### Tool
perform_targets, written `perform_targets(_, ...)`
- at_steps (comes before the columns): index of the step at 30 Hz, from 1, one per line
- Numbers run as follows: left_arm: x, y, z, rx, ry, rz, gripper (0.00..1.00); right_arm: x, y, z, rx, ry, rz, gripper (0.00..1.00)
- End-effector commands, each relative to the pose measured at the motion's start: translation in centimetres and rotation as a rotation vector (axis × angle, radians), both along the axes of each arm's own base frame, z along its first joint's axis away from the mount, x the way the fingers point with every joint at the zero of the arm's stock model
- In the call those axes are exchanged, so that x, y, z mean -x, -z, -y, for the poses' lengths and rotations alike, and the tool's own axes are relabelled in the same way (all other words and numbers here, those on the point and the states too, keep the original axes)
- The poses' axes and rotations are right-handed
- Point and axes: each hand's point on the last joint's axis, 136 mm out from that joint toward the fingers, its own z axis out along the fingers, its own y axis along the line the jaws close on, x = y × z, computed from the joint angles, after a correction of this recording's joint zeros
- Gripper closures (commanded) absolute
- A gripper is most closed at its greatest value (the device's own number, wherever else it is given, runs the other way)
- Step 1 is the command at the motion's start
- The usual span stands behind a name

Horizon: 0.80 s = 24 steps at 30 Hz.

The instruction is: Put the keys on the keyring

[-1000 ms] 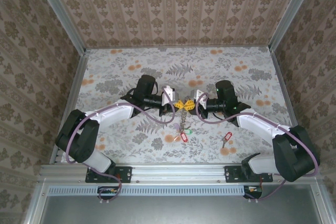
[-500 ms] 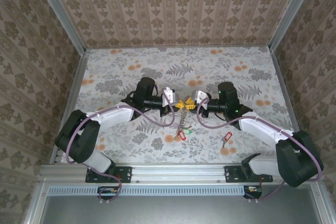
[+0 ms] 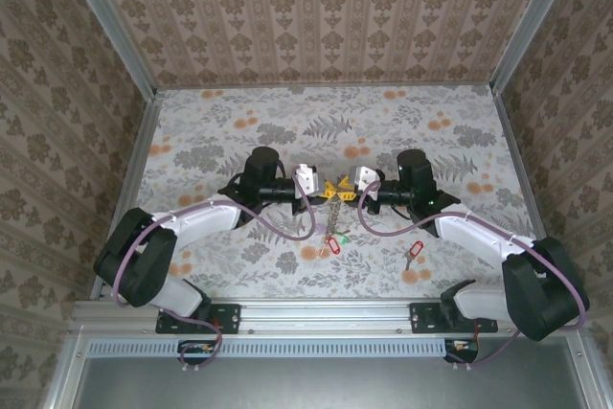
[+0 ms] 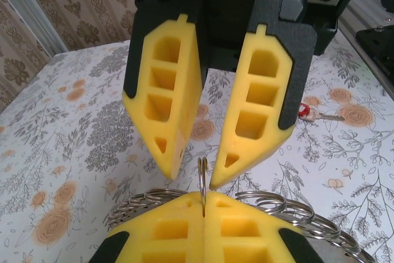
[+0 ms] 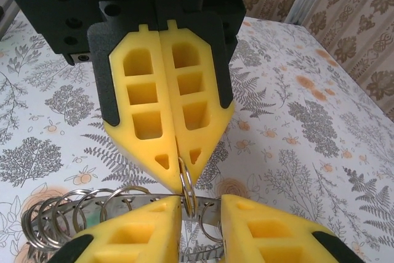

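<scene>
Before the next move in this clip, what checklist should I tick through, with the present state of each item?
1. Left tool gripping the silvery metal keyring of linked wire loops: ok, its yellow fingers are shut on one thin loop.
2. Right tool open: ok, its fingers stand apart with that loop in the gap.
3. A key held ready for threading: not ok, neither tool holds one.
4. Loose red-tagged metal key located: ok, it lies on the floral table beside the right arm.
5. Red and green tagged keys below the keyring already threaded on: cannot tell.
</scene>
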Motion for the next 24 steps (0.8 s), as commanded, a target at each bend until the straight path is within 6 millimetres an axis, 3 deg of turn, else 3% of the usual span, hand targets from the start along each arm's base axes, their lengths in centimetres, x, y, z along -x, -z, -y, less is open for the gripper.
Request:
perform_targets(1, 0.4, -2.0, 0.1, 0.054, 0.007, 0.056, 1.0, 0.1, 0.0, -0.2, 0.001, -0.02, 0.02, 0.79)
perform_targets(5, 0.5, -1.9, 0.1, 0.053, 0.01, 0.055, 1.0, -0.2, -0.9, -0.5, -0.029, -0.019, 0.035, 0.92)
perform_targets(10, 0.5, -1.7, 0.0, 0.048, 0.008, 0.049, 1.0, -0.4, -1.0, -0.4, -0.016, -0.013, 0.041, 1.0)
perform_targets(18, 0.5, -1.5, 0.1, 0.017, 0.015, 0.04, 0.84, 0.1, -1.1, -0.6, 0.009, -0.046, 0.028, 1.0)
perform_targets(24, 0.2, -1.5, 0.2, 0.004, 0.013, 0.04, 0.82, 0.2, -1.1, -0.8, 0.019, -0.051, 0.013, 1.0)
